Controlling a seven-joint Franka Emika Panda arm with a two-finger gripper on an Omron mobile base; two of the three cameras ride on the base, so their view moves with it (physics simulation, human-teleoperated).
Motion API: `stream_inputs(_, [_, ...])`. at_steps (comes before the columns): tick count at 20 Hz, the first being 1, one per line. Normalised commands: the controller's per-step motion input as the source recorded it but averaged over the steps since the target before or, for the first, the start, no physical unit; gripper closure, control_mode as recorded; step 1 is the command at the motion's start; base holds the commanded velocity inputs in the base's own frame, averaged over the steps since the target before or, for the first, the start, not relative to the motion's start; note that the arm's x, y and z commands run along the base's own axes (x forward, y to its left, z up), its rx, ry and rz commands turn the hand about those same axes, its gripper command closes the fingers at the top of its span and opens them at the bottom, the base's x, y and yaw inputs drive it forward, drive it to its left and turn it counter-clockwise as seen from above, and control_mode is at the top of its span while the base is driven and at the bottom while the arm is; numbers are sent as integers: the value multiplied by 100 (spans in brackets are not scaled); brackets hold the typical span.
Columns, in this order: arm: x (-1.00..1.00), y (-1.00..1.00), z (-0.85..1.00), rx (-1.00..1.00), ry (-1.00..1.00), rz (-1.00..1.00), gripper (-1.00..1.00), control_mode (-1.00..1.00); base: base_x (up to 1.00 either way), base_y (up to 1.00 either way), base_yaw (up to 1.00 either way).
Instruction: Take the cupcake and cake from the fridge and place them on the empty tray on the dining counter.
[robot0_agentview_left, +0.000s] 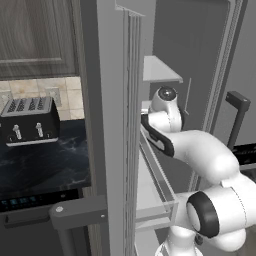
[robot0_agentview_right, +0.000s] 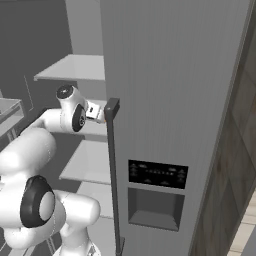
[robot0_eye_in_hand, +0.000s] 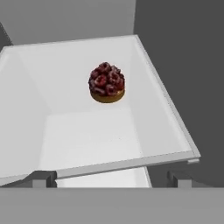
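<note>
Spread wide and holding nothing, the gripper (robot0_eye_in_hand: 112, 178) hangs over a white fridge shelf, its two dark fingertips (robot0_eye_in_hand: 43, 178) poking up at the bottom of the hand view with bare shelf between them. Ahead of it, toward the back of that shelf (robot0_eye_in_hand: 87, 135), sits the cake (robot0_eye_in_hand: 107, 82), a small round thing with a tan-brown base and a bumpy dark red top. It stands upright, apart from the shelf walls, a little right of centre, and well clear of the fingertips.

From the left base view, the white arm (robot0_agentview_left: 200, 155) bends up from the lower right and reaches into the open fridge (robot0_agentview_left: 165, 75), past the edge of the grey door (robot0_agentview_left: 117, 125) with its clear door bin. Beyond that door, a black toaster (robot0_agentview_left: 29, 120) stands on a dark marbled worktop (robot0_agentview_left: 45, 165).

From the right base view, the arm's wrist (robot0_agentview_right: 72, 115) goes in between the white shelves, just behind the dark bar handle (robot0_agentview_right: 114, 170) of the shut grey door with its dispenser panel (robot0_agentview_right: 157, 174).
</note>
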Motion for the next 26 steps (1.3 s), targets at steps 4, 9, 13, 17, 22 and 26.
stream_inputs(4, [9, 0, -45, 0, -17, 0, -100, -100, 0, 0, 0])
stream_inputs(9, [13, 0, -14, 0, -8, 0, -100, -100, 0, 0, 0])
stream_inputs(13, [25, 0, 0, 0, 0, 0, -100, -100, 0, 0, 0])
stream_inputs(17, [34, 0, 0, 0, 0, 0, -100, -100, 0, 0, 0])
stream_inputs(22, [40, 0, 0, 0, 0, 0, -100, -100, 0, 0, 0])
stream_inputs(26, [38, 0, 0, 0, 0, 0, -100, -100, 0, 0, 0])
